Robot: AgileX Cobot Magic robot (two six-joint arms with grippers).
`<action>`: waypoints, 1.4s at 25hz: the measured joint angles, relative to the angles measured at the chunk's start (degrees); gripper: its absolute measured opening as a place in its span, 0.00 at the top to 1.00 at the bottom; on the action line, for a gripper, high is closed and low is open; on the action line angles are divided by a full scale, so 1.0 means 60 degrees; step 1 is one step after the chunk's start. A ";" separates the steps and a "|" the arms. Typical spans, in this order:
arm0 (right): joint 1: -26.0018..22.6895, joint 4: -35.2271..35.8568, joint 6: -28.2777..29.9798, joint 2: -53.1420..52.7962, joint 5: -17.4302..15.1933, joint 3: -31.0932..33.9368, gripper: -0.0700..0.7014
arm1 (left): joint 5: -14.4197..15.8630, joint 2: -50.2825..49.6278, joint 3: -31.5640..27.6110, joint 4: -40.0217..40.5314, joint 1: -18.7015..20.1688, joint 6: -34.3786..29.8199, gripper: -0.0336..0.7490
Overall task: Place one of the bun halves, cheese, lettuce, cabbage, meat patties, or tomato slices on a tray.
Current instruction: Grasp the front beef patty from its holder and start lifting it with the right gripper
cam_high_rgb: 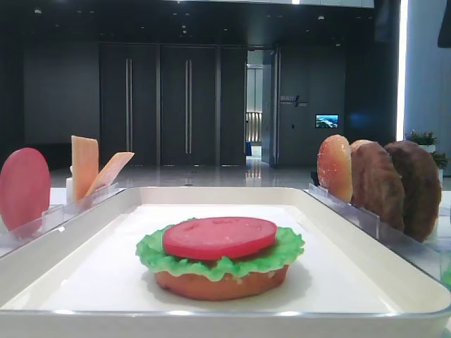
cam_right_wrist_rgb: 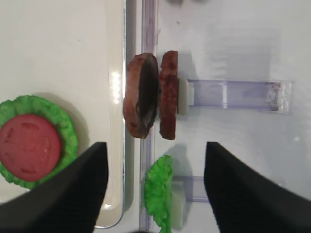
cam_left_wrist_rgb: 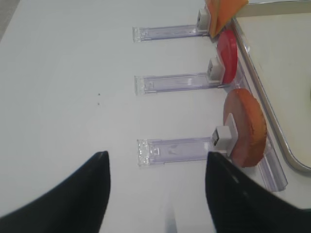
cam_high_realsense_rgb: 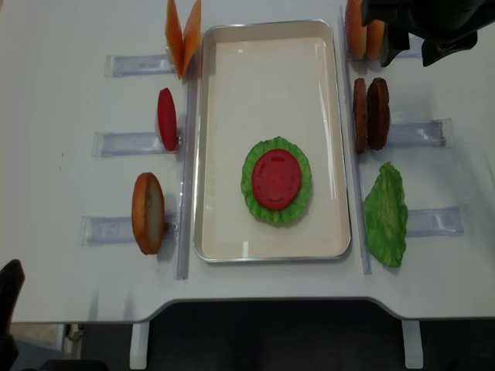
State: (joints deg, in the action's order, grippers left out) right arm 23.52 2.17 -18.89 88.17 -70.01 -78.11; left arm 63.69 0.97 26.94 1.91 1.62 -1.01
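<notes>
Your landmark is the tray (cam_high_realsense_rgb: 270, 246): white, rimmed, in the middle of the counter (cam_high_realsense_rgb: 69, 85). On it, toward the near end, sits a stack: a bun base (cam_high_rgb: 220, 283), a lettuce leaf (cam_high_rgb: 289, 248) on that, a tomato slice (cam_high_realsense_rgb: 275, 178) on top. By that order, my guess is a patty goes next. The meat patties (cam_high_realsense_rgb: 370, 113) stand on edge, side by side and touching, in a clear rack (cam_high_realsense_rgb: 418, 133) just off the tray's right rim, about level with the tray's middle. Their flat faces look toward and away from the tray, so their long line runs parallel to the rim. In the right wrist view the right gripper (cam_right_wrist_rgb: 154, 187) hangs over that side with its jaws wide apart and nothing between them; the patties lie ahead of the jaws, roughly centred on the gap, and a second lettuce leaf (cam_right_wrist_rgb: 158, 195) sits almost directly between the fingers. You would carry forward past that leaf before closing, and the jaw line already looks square to the patties' thickness, so a pinch across both faces seems possible. The right arm is plainly nearer. The left gripper (cam_left_wrist_rgb: 156, 187) is over the counter off the tray's left rim, jaws also apart and empty, with a bun half (cam_left_wrist_rgb: 247, 127), a spare tomato slice (cam_left_wrist_rgb: 227, 56) and cheese (cam_left_wrist_rgb: 219, 10) racked ahead of it.
</notes>
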 joint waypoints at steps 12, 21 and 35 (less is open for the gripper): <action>0.0779 -0.0260 -0.0842 0.0578 0.0000 0.0000 0.37 | 0.0000 0.0000 0.0000 0.0000 0.0000 0.0000 0.36; 0.1113 -0.0260 -0.0961 0.1125 0.0244 -0.0007 0.37 | 0.0000 0.0000 0.0000 0.0000 0.0000 0.0000 0.36; 0.1113 -0.0260 -0.0964 0.1168 0.1430 -0.0007 0.37 | 0.0000 0.0000 0.0000 0.0000 0.0000 0.0000 0.36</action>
State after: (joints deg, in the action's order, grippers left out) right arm 30.20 0.62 -24.68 95.17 -61.43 -78.15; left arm 63.69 0.97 26.94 1.91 1.62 -1.01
